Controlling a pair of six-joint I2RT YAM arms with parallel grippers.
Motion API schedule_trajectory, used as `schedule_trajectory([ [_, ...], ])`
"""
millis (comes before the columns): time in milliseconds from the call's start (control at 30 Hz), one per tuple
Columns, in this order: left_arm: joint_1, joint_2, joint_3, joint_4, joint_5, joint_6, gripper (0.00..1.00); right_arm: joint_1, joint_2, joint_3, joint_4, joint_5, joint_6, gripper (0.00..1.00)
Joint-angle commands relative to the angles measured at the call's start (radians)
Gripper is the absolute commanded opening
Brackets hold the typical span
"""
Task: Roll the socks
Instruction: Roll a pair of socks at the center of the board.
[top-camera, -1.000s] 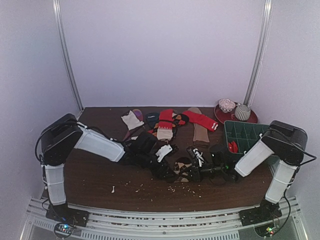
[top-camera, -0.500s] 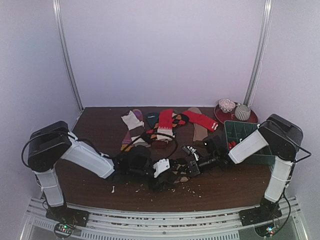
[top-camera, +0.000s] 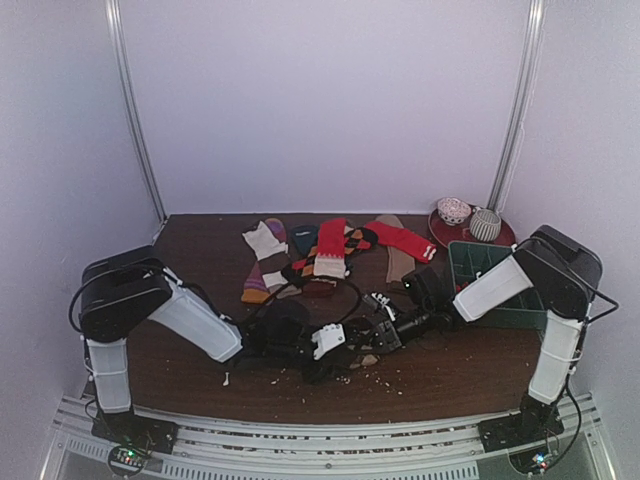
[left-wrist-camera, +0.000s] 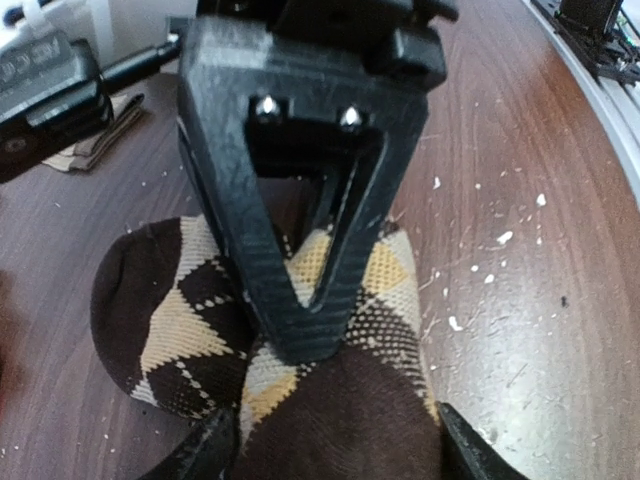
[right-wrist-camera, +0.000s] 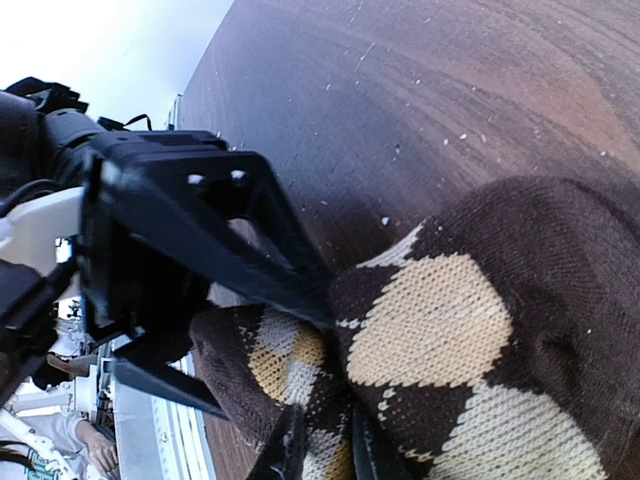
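The dark brown argyle sock (top-camera: 362, 352) lies bunched on the table near the front, between my two grippers. In the left wrist view the sock (left-wrist-camera: 330, 400) fills the gap between my left gripper's (left-wrist-camera: 340, 455) fingers, which grip it on both sides. My right gripper (right-wrist-camera: 328, 450) is pinched on a fold of the same sock (right-wrist-camera: 450, 330). The right finger (left-wrist-camera: 300, 300) presses on top of the roll. From above, the left gripper (top-camera: 328, 345) and the right gripper (top-camera: 383, 335) nearly touch. The red sock (top-camera: 402, 240) with a striped cuff lies flat at the back.
A pile of mixed socks (top-camera: 300, 252) lies at back centre. A green compartment bin (top-camera: 490, 268) stands at the right. Behind it, a red plate (top-camera: 445, 232) holds a patterned bowl and a striped cup. A black cable loop (top-camera: 335, 285) hangs from the left arm, and white crumbs (top-camera: 360, 378) lie on the brown table.
Both grippers are still on the argyle sock. The right arm has stretched further left. The left arm's elbow has changed pose.
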Motion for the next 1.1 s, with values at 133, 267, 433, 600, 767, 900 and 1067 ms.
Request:
schedule_trajectory([
  [133,0.001,0.047,0.038,0.031,0.01,-0.008,0.41,0.017,0.109,-0.074,-0.313,0.115,-0.025,0.16],
  [267,0.0,0.007,-0.014,0.089,-0.005,-0.03,0.58,0.017,0.114,-0.068,-0.315,0.116,-0.026,0.16],
  [433,0.0,-0.098,-0.102,0.174,-0.038,-0.041,0.64,0.017,0.111,-0.072,-0.317,0.121,-0.029,0.16],
  [600,-0.012,-0.168,-0.126,0.188,0.001,-0.026,0.63,0.017,0.108,-0.076,-0.312,0.127,-0.025,0.16],
  [767,-0.031,-0.137,-0.089,0.149,0.014,-0.002,0.61,0.017,0.114,-0.077,-0.309,0.129,-0.023,0.16],
  [900,-0.031,-0.076,-0.055,0.111,0.019,0.002,0.58,0.017,0.114,-0.075,-0.31,0.127,-0.023,0.16],
  [1067,-0.031,-0.022,-0.038,0.107,0.017,-0.012,0.56,0.016,0.116,-0.075,-0.309,0.125,-0.022,0.16],
])
